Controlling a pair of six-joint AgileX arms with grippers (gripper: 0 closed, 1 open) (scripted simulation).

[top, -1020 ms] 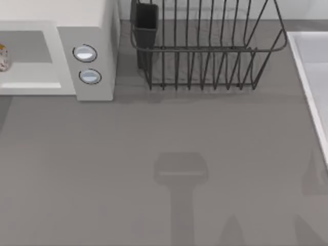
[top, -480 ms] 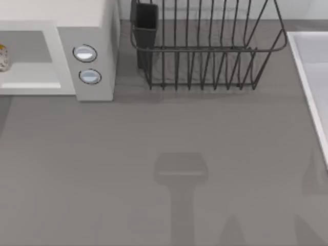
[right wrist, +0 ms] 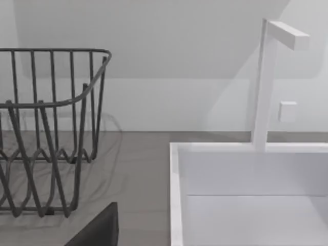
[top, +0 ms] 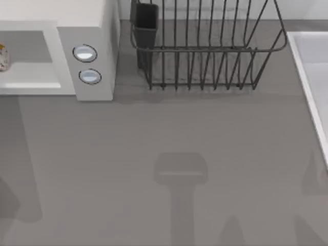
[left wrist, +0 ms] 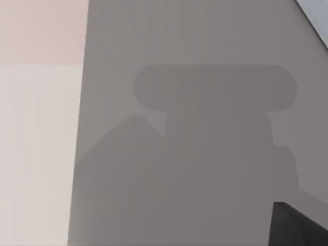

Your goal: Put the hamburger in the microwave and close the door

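The hamburger (top: 2, 57) sits inside the grey cavity of the microwave (top: 92, 31), at the top view's far left edge, resting on the cavity floor. Placement therefore appears complete. The cavity is still exposed, so the door is judged not yet closed; that step remains.

The two round knobs (top: 85, 53) occupy the microwave's side panel, just right of the cavity. A dark wire dish rack (top: 205, 51) stands near the microwave on the right, and a white sink (top: 307, 77) runs along the table's right edge. In the right wrist view the sink's white faucet (right wrist: 266, 77) rises behind the basin.

Only one fingertip of each gripper is visible, so whether they are open or closed cannot be told. A dark corner of the fingertip shows in each wrist view.

Compared with the earlier frames, a broad new shadow has spread over the table (top: 179, 128) at lower left, below the cavity; everything else is unchanged
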